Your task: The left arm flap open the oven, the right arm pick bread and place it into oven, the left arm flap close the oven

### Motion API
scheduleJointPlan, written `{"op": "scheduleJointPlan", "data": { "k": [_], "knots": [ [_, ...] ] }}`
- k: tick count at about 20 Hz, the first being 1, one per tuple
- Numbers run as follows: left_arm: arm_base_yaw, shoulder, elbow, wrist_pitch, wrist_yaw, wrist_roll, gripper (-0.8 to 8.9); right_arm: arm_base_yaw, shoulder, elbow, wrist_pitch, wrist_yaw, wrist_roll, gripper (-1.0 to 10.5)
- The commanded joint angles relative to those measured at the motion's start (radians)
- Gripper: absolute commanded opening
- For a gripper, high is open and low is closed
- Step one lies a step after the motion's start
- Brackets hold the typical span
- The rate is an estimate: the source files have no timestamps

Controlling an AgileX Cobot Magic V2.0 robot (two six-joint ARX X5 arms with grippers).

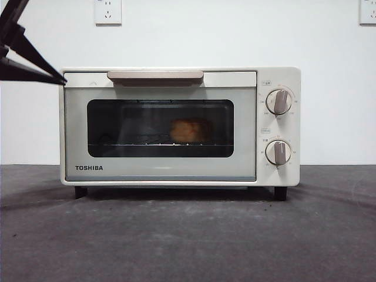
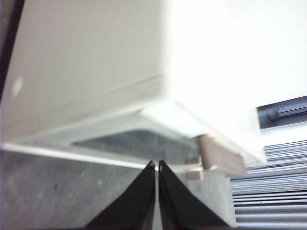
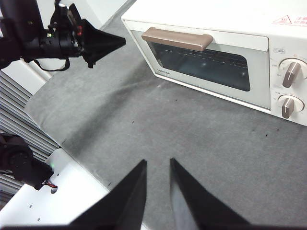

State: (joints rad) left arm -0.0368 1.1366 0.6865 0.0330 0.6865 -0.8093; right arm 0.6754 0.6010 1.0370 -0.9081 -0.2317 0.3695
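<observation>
On the dark grey felt surface (image 1: 188, 235), centre of the front view: one cream-white TOSHIBA toaster oven (image 1: 179, 126), door shut, beige bar handle (image 1: 155, 76) along its top edge, two beige knobs (image 1: 278, 101) stacked at 3 o'clock of the dark glass window. Inside, on the wire rack (image 1: 147, 141): one small golden-orange lumpy bun (image 1: 187, 131), seen dimly through the glass, right of centre. Left gripper (image 2: 157, 165): black wedge jaws pressed together, tip near the oven's upper left corner, at 10 o'clock of the door. Right gripper (image 3: 158, 165): jaws slightly apart, holding nothing, over bare surface well apart from the oven front.
</observation>
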Motion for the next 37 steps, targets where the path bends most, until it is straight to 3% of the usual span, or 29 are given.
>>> {"op": "scheduleJointPlan", "data": {
  "k": [1, 12, 20, 22, 26, 32, 37],
  "knots": [
    [-0.001, 0.007, 0.027, 0.024, 0.008, -0.012, 0.16, 0.010, 0.005, 0.018, 0.010, 0.004, -0.012, 0.7],
    [-0.016, -0.090, 0.027, 0.137, 0.230, -0.011, 0.16, 0.010, 0.005, 0.018, 0.011, 0.005, -0.089, 0.7],
    [-0.060, -0.290, 0.028, 0.138, 0.278, 0.072, 0.16, 0.010, 0.005, 0.018, 0.025, 0.005, -0.164, 0.7],
    [-0.071, -0.338, 0.028, 0.132, 0.270, 0.090, 0.16, 0.010, 0.005, 0.018, 0.024, 0.005, -0.169, 0.1],
    [-0.086, -0.425, 0.028, 0.011, 0.190, 0.181, 0.16, 0.010, 0.005, 0.018, 0.025, 0.042, -0.171, 0.1],
    [-0.096, -0.503, 0.028, -0.298, -0.031, 0.427, 0.35, 0.010, 0.003, 0.018, 0.025, 0.104, -0.171, 0.1],
    [-0.095, -0.525, 0.028, -0.456, -0.043, 0.438, 0.36, 0.010, 0.003, 0.018, 0.025, 0.104, -0.171, 0.1]
  ]
}}
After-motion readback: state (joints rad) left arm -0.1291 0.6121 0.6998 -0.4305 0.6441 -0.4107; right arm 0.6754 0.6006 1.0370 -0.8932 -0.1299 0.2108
